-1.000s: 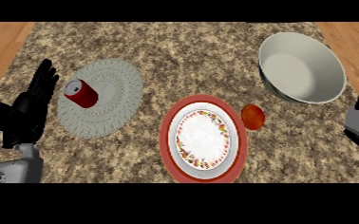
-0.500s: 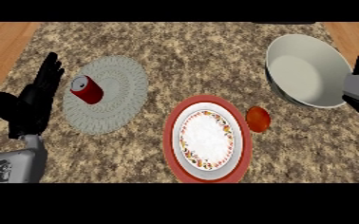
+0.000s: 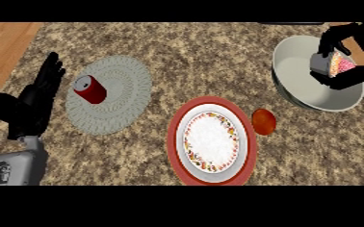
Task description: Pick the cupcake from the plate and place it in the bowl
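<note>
We are gripping the cupcake (image 3: 335, 65) in our right hand (image 3: 340, 53), fingers curled round it, and the bowl (image 3: 302, 79) is lying directly beneath that hand. Our left hand (image 3: 37, 98) is resting open, fingers straight, just beside the red can (image 3: 90, 89).

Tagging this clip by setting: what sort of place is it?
Likely a kitchen counter: a speckled stone top carrying a patterned plate, a grey bowl and a red can on a woven mat.

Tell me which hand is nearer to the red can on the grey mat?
The left. The left hand rests open just beside the red can, at the view's left. The right hand is far across the counter, over the bowl, holding the cupcake.
</note>
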Robot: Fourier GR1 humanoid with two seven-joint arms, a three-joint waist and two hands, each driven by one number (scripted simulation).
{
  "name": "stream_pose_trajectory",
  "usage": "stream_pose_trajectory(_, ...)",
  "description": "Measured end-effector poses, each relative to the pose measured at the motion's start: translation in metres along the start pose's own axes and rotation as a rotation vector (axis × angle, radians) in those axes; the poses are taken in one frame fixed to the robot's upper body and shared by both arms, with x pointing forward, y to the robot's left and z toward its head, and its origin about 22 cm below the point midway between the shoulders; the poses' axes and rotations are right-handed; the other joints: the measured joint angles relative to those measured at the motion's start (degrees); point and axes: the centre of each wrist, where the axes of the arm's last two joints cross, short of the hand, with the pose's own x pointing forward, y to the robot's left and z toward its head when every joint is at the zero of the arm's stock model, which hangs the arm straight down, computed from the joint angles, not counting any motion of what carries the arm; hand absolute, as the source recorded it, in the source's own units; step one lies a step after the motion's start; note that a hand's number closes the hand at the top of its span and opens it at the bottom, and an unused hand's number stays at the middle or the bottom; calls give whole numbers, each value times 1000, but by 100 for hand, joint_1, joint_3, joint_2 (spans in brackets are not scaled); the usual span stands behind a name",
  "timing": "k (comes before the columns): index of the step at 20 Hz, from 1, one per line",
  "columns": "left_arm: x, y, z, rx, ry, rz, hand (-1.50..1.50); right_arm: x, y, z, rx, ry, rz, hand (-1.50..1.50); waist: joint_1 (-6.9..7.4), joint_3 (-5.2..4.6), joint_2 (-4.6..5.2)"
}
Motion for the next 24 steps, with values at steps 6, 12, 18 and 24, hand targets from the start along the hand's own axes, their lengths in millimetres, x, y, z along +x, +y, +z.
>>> stream_pose_trajectory(6,4,-10,2,-20,-14,7,0,-23,17,-5,119,157,124,-150,126,1,49)
stream_pose_trajectory(12,10,-18,-2,-32,-21,9,0,-44,24,-4,241,209,81,-150,173,11,77)
stream_pose_trajectory(18,8,-14,-1,-30,-27,9,0,-56,21,5,157,189,-194,-150,196,20,99)
stream_pose_trajectory(24,6,-11,-2,-29,-22,12,0,-62,-5,15,-66,231,-500,-150,169,26,115)
